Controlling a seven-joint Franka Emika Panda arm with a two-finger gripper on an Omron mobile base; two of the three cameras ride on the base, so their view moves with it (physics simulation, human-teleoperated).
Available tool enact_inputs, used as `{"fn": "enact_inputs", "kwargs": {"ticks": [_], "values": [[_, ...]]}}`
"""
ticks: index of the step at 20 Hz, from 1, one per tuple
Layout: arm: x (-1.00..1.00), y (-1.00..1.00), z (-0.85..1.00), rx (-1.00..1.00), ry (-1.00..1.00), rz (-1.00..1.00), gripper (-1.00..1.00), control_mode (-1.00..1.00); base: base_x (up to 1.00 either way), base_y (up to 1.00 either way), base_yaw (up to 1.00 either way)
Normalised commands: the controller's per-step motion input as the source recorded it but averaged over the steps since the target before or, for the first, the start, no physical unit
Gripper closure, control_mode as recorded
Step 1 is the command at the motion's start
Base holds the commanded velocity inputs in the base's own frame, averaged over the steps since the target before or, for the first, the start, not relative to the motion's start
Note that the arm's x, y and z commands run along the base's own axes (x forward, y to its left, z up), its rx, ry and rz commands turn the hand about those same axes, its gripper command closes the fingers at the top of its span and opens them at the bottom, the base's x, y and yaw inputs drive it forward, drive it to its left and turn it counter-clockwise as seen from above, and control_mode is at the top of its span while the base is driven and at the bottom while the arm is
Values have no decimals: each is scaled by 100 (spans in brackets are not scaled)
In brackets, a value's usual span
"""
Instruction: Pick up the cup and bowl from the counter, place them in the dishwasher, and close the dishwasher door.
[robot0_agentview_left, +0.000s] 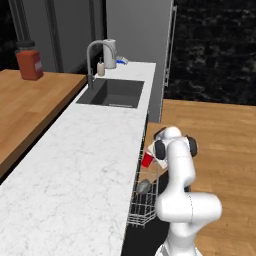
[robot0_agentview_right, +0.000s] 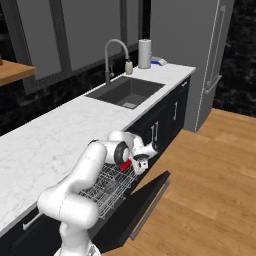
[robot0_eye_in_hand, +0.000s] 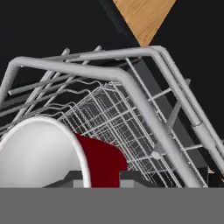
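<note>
My gripper (robot0_agentview_left: 153, 159) is shut on the red cup (robot0_agentview_left: 147, 160), holding it just above the far end of the dishwasher's white wire rack (robot0_agentview_left: 142, 211). In the hand view the cup (robot0_eye_in_hand: 103, 162) lies tilted between the fingertips (robot0_eye_in_hand: 131, 177), its white inside facing left, with the rack's (robot0_eye_in_hand: 131, 87) corner frame close behind. From the right base view the cup (robot0_agentview_right: 126, 164) shows as a red patch by the gripper (robot0_agentview_right: 134, 164). The grey bowl (robot0_agentview_left: 144, 187) rests inside the rack. The black dishwasher door (robot0_agentview_right: 145, 200) hangs open, folded down over the floor. The white marble counter (robot0_agentview_left: 75, 165) runs along the left.
A black sink (robot0_agentview_left: 112, 93) with a curved faucet (robot0_agentview_left: 95, 50) is set in the counter's far end, beside a soap bottle (robot0_agentview_left: 101, 67) and a paper roll (robot0_agentview_right: 144, 53). A brown wooden surface (robot0_agentview_left: 25, 100) carries a red jar (robot0_agentview_left: 29, 63). Wooden floor (robot0_agentview_right: 210, 170) spreads to the right.
</note>
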Motion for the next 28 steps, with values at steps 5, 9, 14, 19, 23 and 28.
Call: {"fn": "enact_inputs", "kwargs": {"ticks": [5, 9, 14, 19, 23, 28], "values": [[-12, -9, -12, 0, -2, 0, -100, -100, 0, 0, 0], [-52, -13, 4, 1, -5, -1, -100, -100, 0, 0, 0], [-99, -71, 44, 7, 0, -9, -100, -100, 0, 0, 0], [-100, -72, 37, 4, -9, -10, -100, -100, 0, 0, 0], [-100, -47, -16, 0, -41, -2, -100, -100, 0, 0, 0], [-100, -41, -1, 0, -47, -1, -100, -100, 0, 0, 0]]}}
